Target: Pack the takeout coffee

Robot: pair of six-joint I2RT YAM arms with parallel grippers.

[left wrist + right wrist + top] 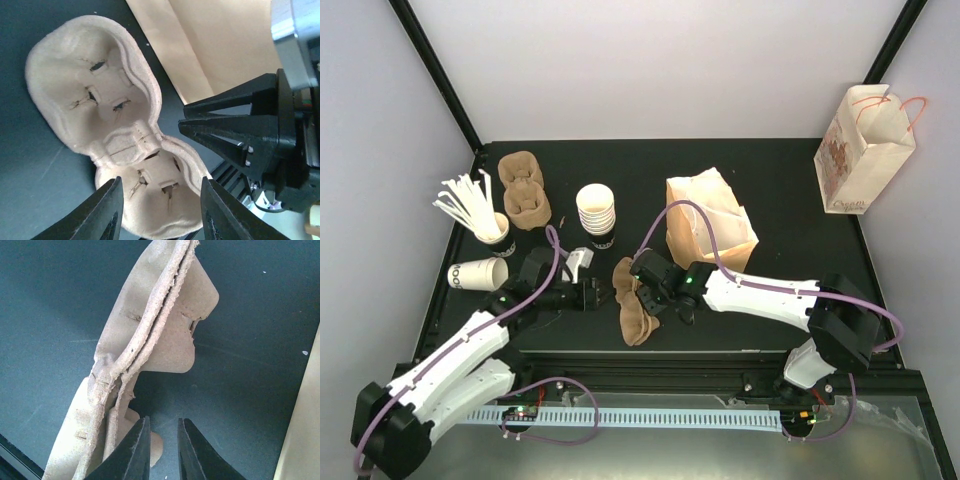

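High fixed view from the near side over the whole table (770,165), both wrist views close, facing the same pulp carrier (636,305) from opposite sides.

Cup stack (596,212) left of bag (710,225)

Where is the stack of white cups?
In the top view, the stack of white paper cups stands left of centre, between the pulp carriers and the brown bag.

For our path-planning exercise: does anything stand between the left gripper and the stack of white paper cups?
Nothing visible: only bare black table separates the left gripper from the stack of white paper cups.
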